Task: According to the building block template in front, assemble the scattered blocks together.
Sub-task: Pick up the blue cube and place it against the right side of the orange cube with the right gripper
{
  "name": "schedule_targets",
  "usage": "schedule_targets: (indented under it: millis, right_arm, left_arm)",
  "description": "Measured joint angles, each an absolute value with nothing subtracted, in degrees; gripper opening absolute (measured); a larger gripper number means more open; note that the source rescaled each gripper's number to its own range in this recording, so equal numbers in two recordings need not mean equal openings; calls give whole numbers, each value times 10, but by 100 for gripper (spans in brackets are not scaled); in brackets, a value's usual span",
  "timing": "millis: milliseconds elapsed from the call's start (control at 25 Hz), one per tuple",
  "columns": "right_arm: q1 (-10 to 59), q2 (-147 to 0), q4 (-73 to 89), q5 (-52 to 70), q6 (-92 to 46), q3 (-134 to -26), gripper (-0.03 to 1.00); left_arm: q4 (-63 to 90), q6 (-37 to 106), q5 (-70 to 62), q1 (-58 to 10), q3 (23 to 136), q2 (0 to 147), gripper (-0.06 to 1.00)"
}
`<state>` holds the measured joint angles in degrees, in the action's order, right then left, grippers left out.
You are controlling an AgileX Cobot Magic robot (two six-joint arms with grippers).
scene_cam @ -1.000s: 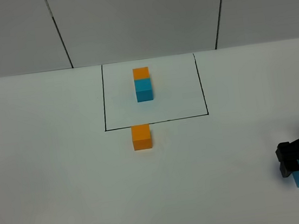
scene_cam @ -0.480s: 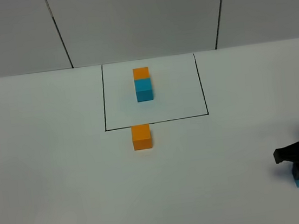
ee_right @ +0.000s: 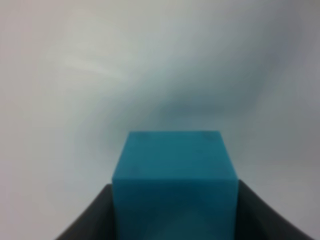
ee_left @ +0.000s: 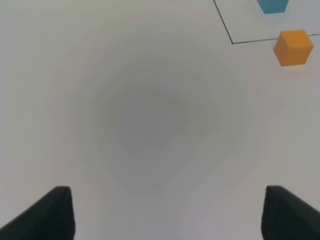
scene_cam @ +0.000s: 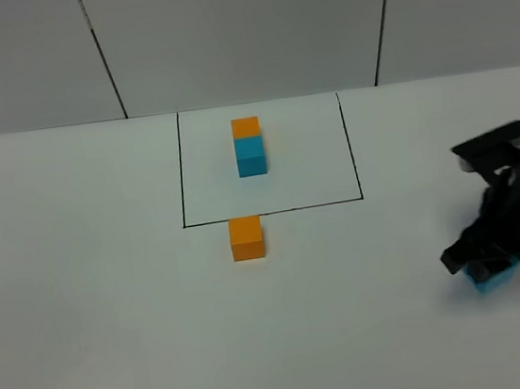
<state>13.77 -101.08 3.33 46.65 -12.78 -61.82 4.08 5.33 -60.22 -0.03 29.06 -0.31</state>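
Your right gripper (scene_cam: 485, 266) is clamped on the teal-blue cube (ee_right: 175, 175) far out on the right of the table (scene_cam: 86, 320), well apart from the orange cube (scene_cam: 246, 237) sitting just outside the black-framed building block template (scene_cam: 248, 146), while your left gripper (ee_left: 162, 215) hangs spread wide, gripping nothing.

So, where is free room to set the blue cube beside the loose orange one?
Bare table lies in front of the orange cube and on both sides. Behind it is tight: the frame line runs right there, template pair inside.
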Motion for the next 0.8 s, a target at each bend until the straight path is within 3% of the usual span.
schedule_targets:
  millis: [320,800]
  right_arm:
    - [277,-1072,0,568,-415,-789,0]
    - [314,-1249,-36,639,-501,-1000,0]
  left_arm:
    - [41,53,-602,0,291,-3,72]
    - [41,53,-602,0,291,-3,72]
